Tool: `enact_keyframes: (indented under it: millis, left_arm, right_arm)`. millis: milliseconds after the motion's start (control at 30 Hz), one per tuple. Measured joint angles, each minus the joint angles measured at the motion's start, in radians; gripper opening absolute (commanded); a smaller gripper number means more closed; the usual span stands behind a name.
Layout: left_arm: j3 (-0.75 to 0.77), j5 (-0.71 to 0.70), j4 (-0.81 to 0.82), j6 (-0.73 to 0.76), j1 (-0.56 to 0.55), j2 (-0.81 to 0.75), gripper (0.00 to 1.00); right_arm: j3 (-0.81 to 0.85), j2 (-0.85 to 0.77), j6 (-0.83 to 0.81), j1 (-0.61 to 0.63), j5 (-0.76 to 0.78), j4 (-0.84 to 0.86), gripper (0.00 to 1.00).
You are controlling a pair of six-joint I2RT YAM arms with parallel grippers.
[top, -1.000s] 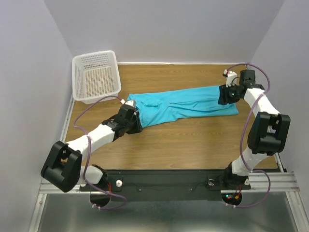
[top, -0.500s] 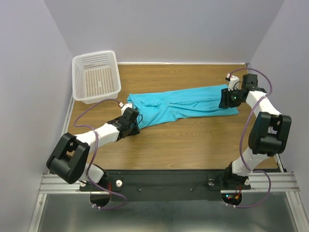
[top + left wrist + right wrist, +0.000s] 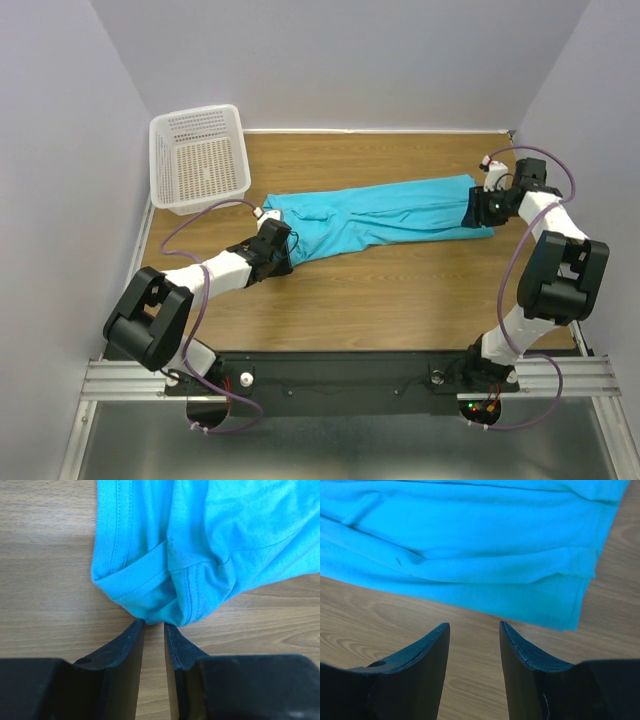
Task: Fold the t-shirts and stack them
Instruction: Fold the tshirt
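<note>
While the left gripper [image 3: 154, 625] sits at the near-left end of the t-shirt [image 3: 370, 220], slit-narrow, tips touching cloth, grip uncertain, that long band runs toward the far right, where the right gripper [image 3: 472, 627] gapes empty just beside the hem.

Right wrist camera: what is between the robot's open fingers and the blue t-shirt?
Only a thin strip of bare wooden table separates the right gripper from the t-shirt; the right wrist view shows it.
</note>
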Motion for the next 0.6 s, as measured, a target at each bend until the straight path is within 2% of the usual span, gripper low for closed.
enact_keyframes:
  millis: [100,233,267,600]
  left_arm:
    - [0.000,0.009,0.000,0.012,0.000,0.000,0.22]
    - [0.000,0.023,0.006,0.030,0.000,0.000,0.02]
    - [0.000,0.024,0.009,0.035,0.000,0.000,0.00]
    - [-0.001,0.050,0.014,0.066,0.000,-0.039,0.00]
  right_arm:
    - [0.000,0.004,0.000,-0.034,0.001,0.001,0.49]
    - [0.006,0.033,0.015,-0.087,0.013,0.001,0.47]
    - [0.011,0.045,0.020,-0.098,0.018,0.003,0.47]
    - [0.067,0.149,0.051,-0.129,0.074,0.014,0.48]
